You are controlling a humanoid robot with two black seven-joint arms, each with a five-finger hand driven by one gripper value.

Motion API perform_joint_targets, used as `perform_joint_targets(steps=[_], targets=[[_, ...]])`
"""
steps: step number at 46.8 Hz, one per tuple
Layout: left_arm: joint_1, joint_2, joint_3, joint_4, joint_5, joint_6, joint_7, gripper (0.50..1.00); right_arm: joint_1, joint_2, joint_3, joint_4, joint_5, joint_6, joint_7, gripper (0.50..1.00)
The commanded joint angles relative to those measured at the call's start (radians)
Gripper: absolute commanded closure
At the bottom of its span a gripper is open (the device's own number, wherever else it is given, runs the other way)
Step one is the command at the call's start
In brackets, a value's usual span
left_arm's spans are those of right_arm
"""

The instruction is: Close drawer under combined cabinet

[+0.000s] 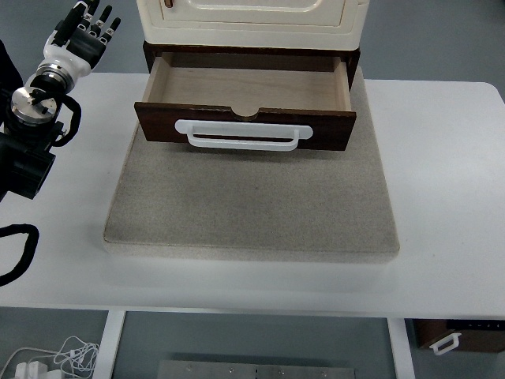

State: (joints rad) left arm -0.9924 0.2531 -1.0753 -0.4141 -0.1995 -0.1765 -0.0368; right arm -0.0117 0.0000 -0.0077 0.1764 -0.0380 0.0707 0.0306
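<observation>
While our left hand (83,35) hangs raised at the far left of the table (442,197), with its fingers (101,25) spread, pointing away from us and holding nothing, the drawer (246,106) stands pulled out well to the hand's right. We see the drawer's pale wooden inside bare, and its dark brown front panel faces us, nearer to us than the hand is. Across that panel runs a long white handle (242,136), lying level, with a small half-round notch cut into the panel's top edge just above the middle of it. Our hand is apart from the drawer; a strip of white tabletop lies between the wrist and the drawer's left corner.

Above the drawer sits the cream cabinet (248,20), to the right of our fingertips and at about the same depth as they are; only its lower part shows at the top of the view. The cabinet and drawer stand on a grey mat (252,209), which spreads out to the right of our forearm and reaches toward us well past the drawer front.

Behind the hand, our black forearm (28,146) comes in from the left edge, with a silver wrist joint just behind the palm and a black cable looping below it. We cannot see our right arm anywhere in this view.
</observation>
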Motion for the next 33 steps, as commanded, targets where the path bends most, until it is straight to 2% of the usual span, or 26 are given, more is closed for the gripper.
perform_joint_targets(steps=[1,33], targets=[[0.0,-0.002,0.0,0.0,0.002,0.0,0.0,0.501,-0.001,0.0,0.0,0.0,0.0,0.0,0.0,0.548],[-0.009,0.028,0.009,0.003,0.012,-0.017,0.002,0.501,-0.001,0.0,0.0,0.0,0.0,0.0,0.0,0.548]])
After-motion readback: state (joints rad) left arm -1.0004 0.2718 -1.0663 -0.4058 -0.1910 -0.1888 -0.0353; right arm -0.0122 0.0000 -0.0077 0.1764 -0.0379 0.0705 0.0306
